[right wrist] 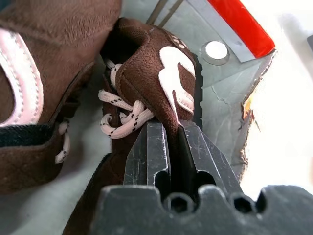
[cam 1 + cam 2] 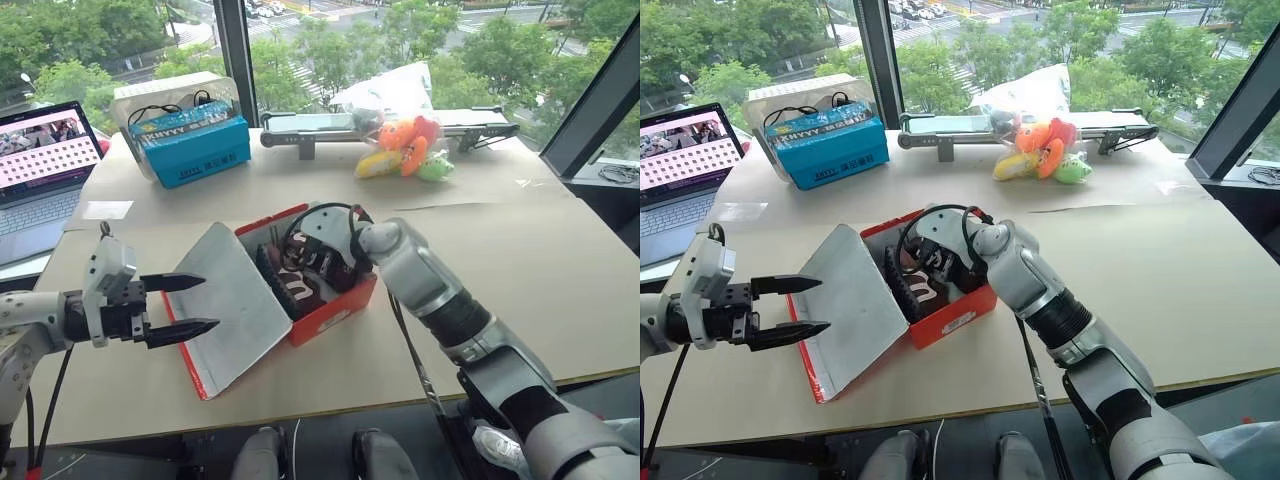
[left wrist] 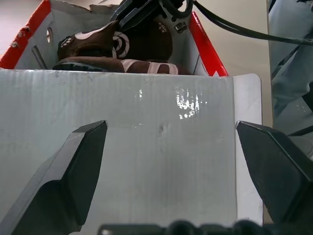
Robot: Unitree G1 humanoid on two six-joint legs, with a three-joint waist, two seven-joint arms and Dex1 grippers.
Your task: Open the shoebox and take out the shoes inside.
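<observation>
The red shoebox [image 2: 335, 310] sits near the front middle of the tan surface [image 2: 560, 270], its lid [image 2: 235, 300] swung fully open toward the robot's left so the grey-white inside faces up. Inside the box lie the 2 brown shoes [image 3: 120, 51], one on its side with its sole turned toward the lid.

The right claw [image 1: 171, 134] reaches down into the box from the right. Its 2 black fingers are pressed together, pinching the upper edge of one shoe [image 1: 161, 78] just beside the laces, next to its white side mark. Whether that shoe is lifted off the box floor is hard to tell from these angles.

The left claw [image 2: 190, 305] hovers at the free edge of the lid, its fingers spread apart and pointing across the lid toward the box, holding nothing.

At the far edge of the surface stand a blue box [image 2: 195, 145] with dark lettering and a bunch of orange, yellow and green plush toys [image 2: 405, 150]. An open laptop [image 2: 40, 165] sits off to the left.
</observation>
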